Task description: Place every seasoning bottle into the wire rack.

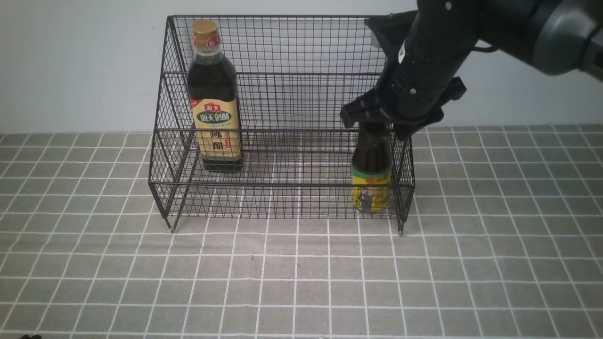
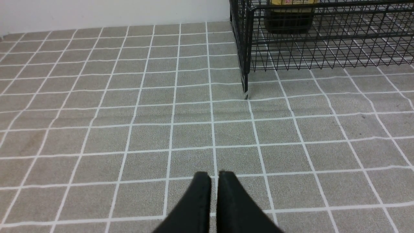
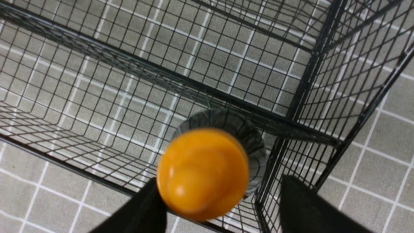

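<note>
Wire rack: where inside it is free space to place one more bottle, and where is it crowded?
In the wire rack, the middle stretch is bare, bordered by the tall bottle at the left end and the short bottle in the right front corner. The right end is crowded: the right gripper is open around the short bottle's cap, close to the side mesh.

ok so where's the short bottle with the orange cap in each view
Front view: short bottle stands in the wire rack's lower tier, right end, under the right gripper.
Left wrist view: not in it.
Right wrist view: its orange cap fills the lower middle.
Shared landmark: the wire rack.
</note>
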Controlling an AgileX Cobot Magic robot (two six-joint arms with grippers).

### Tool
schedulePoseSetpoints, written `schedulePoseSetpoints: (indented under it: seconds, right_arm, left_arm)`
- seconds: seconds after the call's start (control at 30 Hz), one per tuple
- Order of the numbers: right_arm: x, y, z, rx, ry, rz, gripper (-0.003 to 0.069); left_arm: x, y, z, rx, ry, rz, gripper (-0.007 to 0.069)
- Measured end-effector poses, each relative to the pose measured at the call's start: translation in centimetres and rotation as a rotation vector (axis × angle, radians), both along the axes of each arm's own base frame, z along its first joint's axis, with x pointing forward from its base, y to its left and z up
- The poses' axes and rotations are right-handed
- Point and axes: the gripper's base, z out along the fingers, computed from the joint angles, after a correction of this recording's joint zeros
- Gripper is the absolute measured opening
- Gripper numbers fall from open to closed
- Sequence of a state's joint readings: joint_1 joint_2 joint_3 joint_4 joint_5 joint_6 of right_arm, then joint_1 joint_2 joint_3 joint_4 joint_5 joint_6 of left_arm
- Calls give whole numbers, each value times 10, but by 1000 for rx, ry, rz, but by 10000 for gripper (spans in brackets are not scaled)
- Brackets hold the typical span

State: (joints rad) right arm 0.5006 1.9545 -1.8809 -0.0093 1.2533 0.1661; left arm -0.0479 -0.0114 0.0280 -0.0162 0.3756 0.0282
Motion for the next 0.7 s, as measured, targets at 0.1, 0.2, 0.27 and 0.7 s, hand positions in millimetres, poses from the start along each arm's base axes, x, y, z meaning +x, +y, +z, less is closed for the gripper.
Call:
schedulePoseSetpoints:
  seconds: [0.1, 0.2, 0.27, 0.7]
  right_arm:
    - [-7, -3, 16, 22, -29, 8, 535]
    - [-23, -11, 49, 57, -100, 14, 545]
    - [-38, -20, 77, 90, -163, 16, 535]
    - [-277, -153, 213, 356, -716, 11, 31]
  left_arm:
    - [0, 0, 0, 0, 0, 0, 15]
    - [0, 0, 0, 0, 0, 0, 15]
    - [0, 0, 0, 0, 0, 0, 15]
    - [0, 0, 0, 0, 0, 0, 15]
